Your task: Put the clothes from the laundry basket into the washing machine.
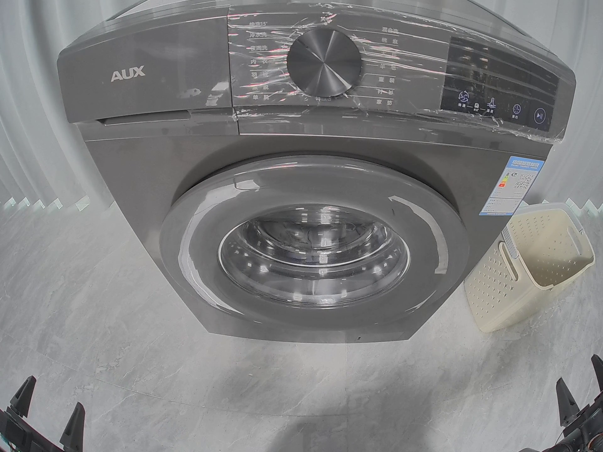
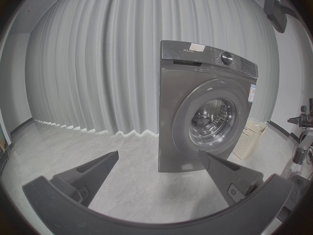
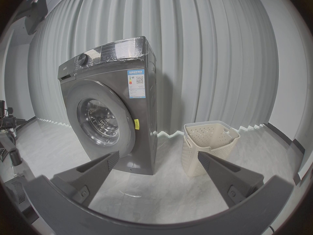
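Straight ahead: washer (image 1: 188,177), a grey front-loader, stands on the floor (image 1: 94,321) facing me.
Front: round door (image 1: 314,252) w/ glass centre sits shut, flush against the cabinet. I can see the drum's shine through the glass.
Controls: dial (image 1: 324,62) mid-top, drawer (image 1: 144,73) on its left, dark touch buttons on its right. Clear film lies wrinkled over dial & buttons.
Upper right corner: blue-white label (image 1: 512,185) stuck on the washer's front, just beside the door ring.
Right of washer: basket (image 1: 540,265), cream & perforated, stands on the floor w/ its top open. It's near the washer's side, w/ a gap btw them in my r. wrist view, and looks upright there. Its upper inner walls are in plain sight, its bottom is hidden.
Near left: L hand (image 1: 53,393) hangs low at the edge of my head view, over the floor and well apart from the washer. Fingers are spread wide; released, gripping nothing.
Near right: R hand (image 1: 578,371) hangs low at the opposite edge, closer to the basket than to the door but apart from both. Fingers are spread; released, nothing btw them.
Behind: pale pleated curtain (image 2: 97,66) runs along the back of washer & basket.
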Motion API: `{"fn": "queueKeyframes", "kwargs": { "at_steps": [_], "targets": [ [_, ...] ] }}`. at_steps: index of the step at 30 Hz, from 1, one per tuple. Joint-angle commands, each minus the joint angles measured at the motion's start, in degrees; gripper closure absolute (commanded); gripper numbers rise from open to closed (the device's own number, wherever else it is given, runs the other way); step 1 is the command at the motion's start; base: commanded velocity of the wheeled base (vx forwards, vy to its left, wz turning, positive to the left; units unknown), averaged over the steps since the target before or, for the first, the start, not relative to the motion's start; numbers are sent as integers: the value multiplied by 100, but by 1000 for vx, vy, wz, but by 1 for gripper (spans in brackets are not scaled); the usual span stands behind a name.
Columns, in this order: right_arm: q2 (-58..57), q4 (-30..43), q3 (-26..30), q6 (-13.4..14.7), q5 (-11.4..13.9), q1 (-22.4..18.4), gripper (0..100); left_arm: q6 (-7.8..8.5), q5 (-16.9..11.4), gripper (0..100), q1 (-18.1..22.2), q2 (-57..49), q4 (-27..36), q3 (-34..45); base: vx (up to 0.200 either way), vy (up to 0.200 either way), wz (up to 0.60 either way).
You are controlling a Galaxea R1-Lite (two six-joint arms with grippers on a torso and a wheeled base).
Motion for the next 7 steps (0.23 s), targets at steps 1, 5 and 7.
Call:
{"fn": "queueKeyframes", "kwargs": {
  "at_steps": [1,5,7],
  "targets": [
    [-110,2,90,1,-1,-5,0,14,1,0,7,-93,-11,92,0,0,0],
    [-101,2,90,-25,17,-5,0,5,1,0,7,-93,-11,92,0,0,0],
    [-101,11,90,-25,17,-5,0,5,1,0,7,-93,-11,92,0,0,0]
  ]
}}
